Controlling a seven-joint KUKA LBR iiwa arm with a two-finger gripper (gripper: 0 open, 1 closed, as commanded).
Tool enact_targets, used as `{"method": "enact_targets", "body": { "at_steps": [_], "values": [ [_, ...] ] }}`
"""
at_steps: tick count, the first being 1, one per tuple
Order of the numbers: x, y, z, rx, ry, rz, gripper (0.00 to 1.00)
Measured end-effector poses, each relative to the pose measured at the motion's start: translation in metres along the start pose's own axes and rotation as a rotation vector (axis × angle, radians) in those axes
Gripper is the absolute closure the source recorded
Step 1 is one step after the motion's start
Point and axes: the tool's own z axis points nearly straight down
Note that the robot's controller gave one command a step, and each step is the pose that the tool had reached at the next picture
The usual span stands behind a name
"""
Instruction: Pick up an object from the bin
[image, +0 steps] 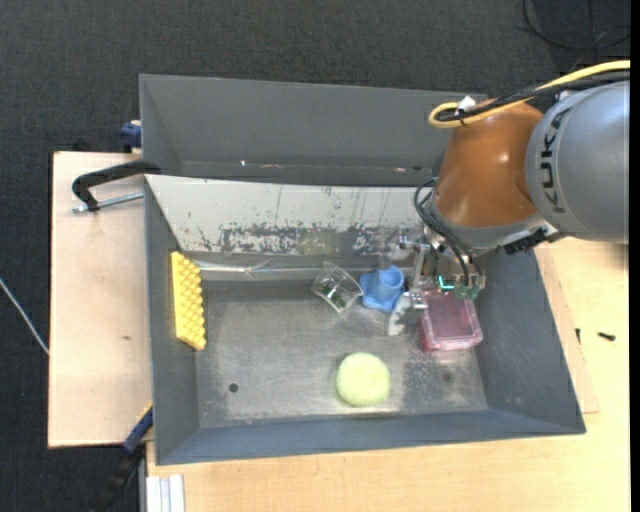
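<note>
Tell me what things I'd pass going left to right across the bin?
yellow block → clear plastic piece → blue cup → pink box. The yellow-green ball lies nearer, under the clear piece and cup, so it is left out.

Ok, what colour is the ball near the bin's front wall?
The ball is pale yellow-green, clear in the camera view.

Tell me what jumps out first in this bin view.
The gripper hangs at the right of the bin, just above a pink box and beside a blue cup. A pale green ball lies alone near the front wall, and a yellow block lies by the left wall.
</note>
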Motion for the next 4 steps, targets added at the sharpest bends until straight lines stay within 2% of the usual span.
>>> {"method": "enact_targets", "body": {
  "at_steps": [1,2,3,4],
  "values": [
    [0.000,0.000,-0.002,0.000,-0.003,0.000,0.00],
    [-0.023,0.003,0.034,-0.006,-0.043,0.167,0.00],
    [-0.014,0.003,0.010,0.001,-0.003,0.038,0.00],
    [-0.016,-0.013,0.021,0.000,-0.001,0.161,0.00]
  ]
}}
